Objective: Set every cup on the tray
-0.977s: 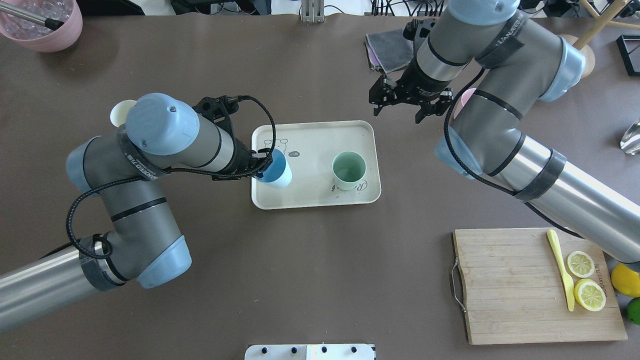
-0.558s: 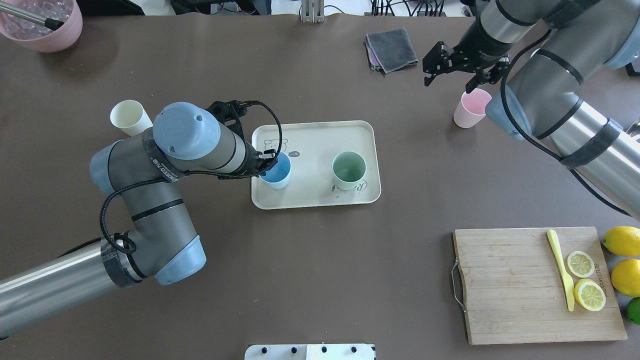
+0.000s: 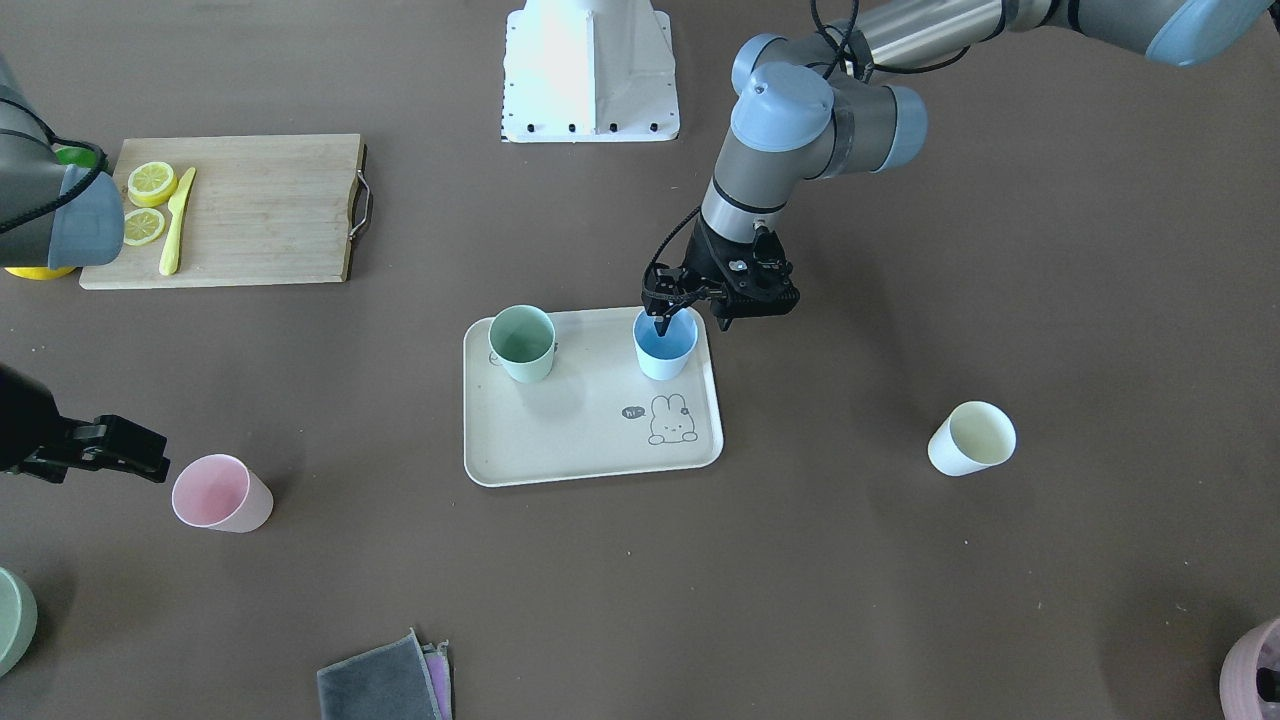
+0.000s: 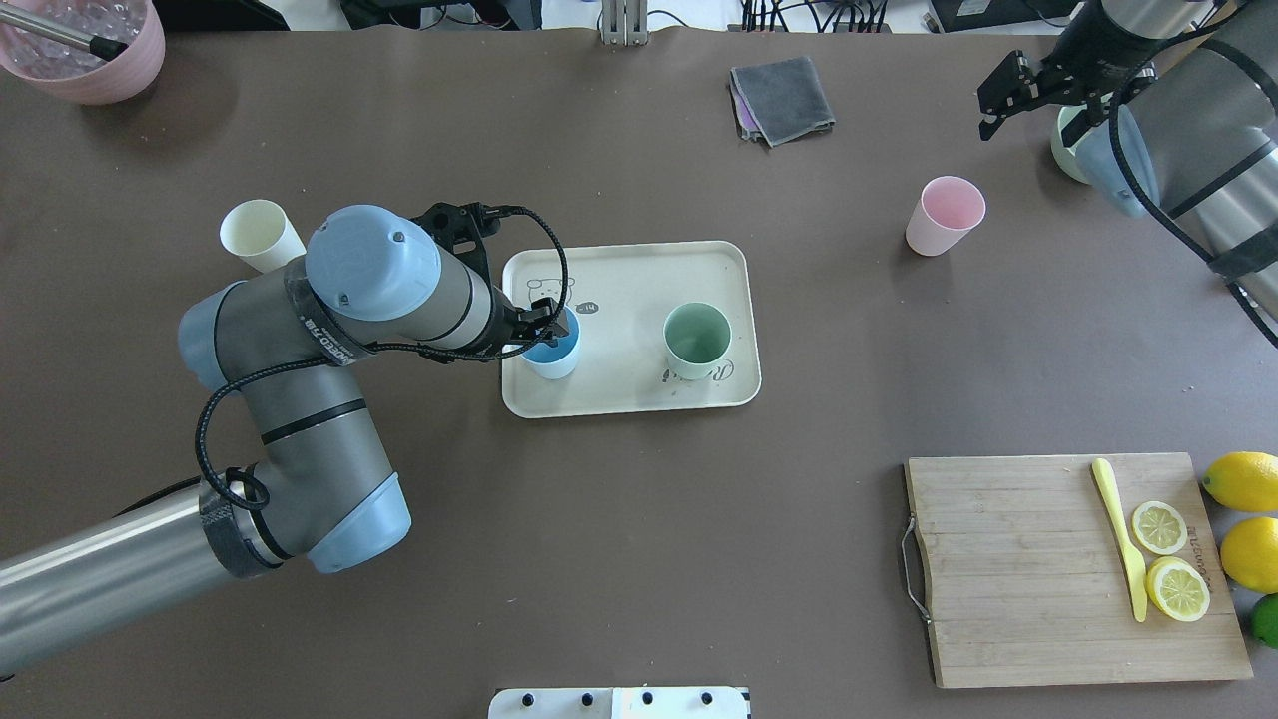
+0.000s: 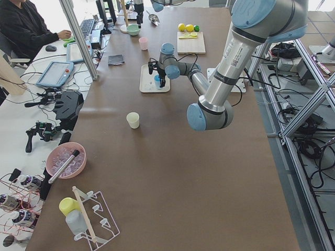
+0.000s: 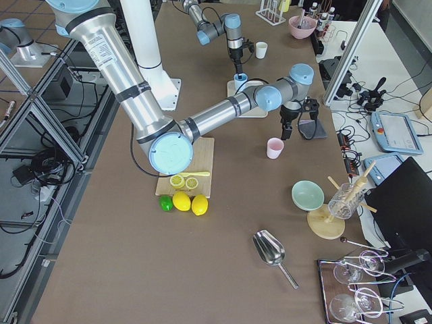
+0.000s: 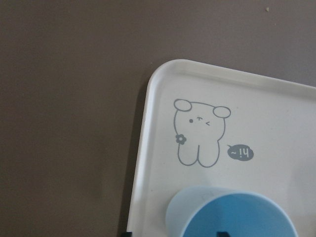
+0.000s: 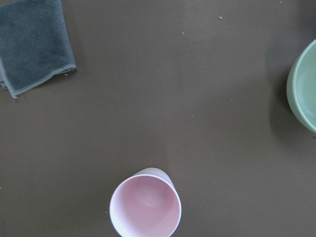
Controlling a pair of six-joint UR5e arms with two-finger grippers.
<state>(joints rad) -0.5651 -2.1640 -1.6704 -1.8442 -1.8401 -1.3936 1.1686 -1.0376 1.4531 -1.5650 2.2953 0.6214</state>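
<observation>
1. Nearest the robot, the left gripper [image 3: 692, 324] hangs over the 9 o'clock end of the tray [image 4: 639, 270]. Its fingers are spread astride the wall of the blue cup [image 4: 554, 352], one tip inside and one outside, and neither seems to press.
2. The blue cup stands upright on the tray. The green cup [image 4: 697, 340] stands upright at its 3 o'clock, also on the tray, so two of four look done.
3. Farther out, the cream cup [image 4: 260, 235] stands mouth-up on the bare table [image 4: 639, 559], off the tray. In the overhead view it lies between 9 and 10 o'clock from the left gripper, and that arm is plainly the nearer one.
4. The pink cup [image 4: 945, 214] is upright on the table, well apart from the tray towards its 2 o'clock.
5. Farthest, the right gripper [image 4: 1038, 122] hovers empty with fingers apart.
   - In the overhead view the pink cup lies between 7 and 8 o'clock from it; in the wrist view it sits at 6 o'clock, at the bottom edge.
   - The gripper likely has to draw back toward the robot and descend onto the vertical cup's rim.
</observation>
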